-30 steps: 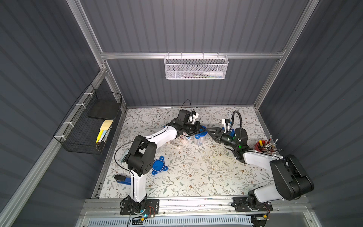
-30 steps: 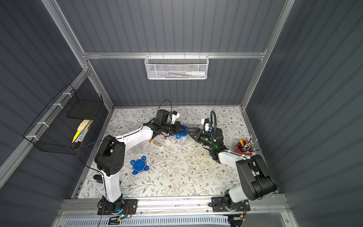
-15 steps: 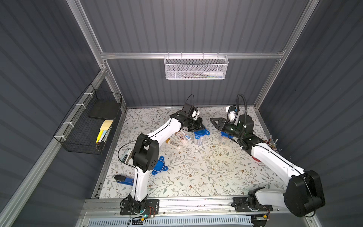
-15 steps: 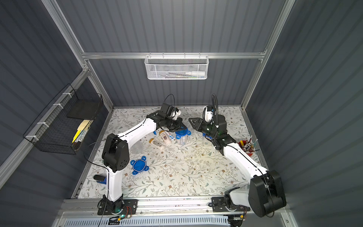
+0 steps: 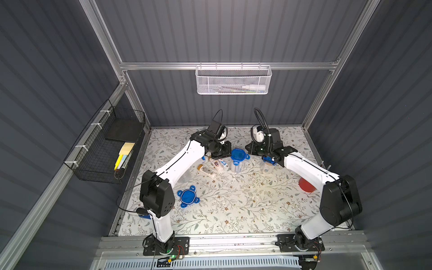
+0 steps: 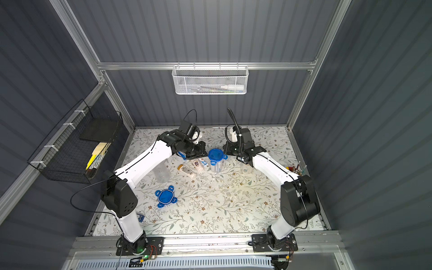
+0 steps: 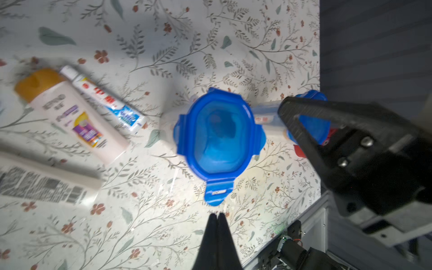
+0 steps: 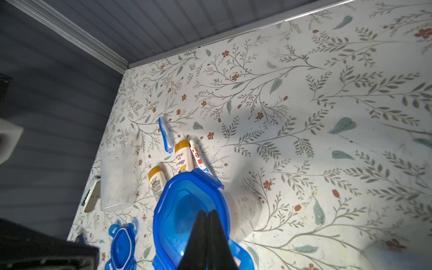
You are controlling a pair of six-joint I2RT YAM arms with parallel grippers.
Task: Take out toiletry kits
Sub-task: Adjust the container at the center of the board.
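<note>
Toiletry kits: one set of bottles, toothpaste and toothbrush lies loose on desk beside lidded jar. Light, smooth, likely to roll; grip bottles mid-body. Left end effector clenched, empty; right end effector clenched above its lid.

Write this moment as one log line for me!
left pincer: shut, empty | right pincer: shut, near lidded jar | out on table: two bottles, toothpaste, toothbrush

A white bottle with a tan-gold cap lies flat at eleven o'clock from the middle of the surface. A white-blue-red toothpaste tube touches it at three, a second bottle lies at eight, and a blue toothbrush, perhaps wrapped, lies at ten.
</note>
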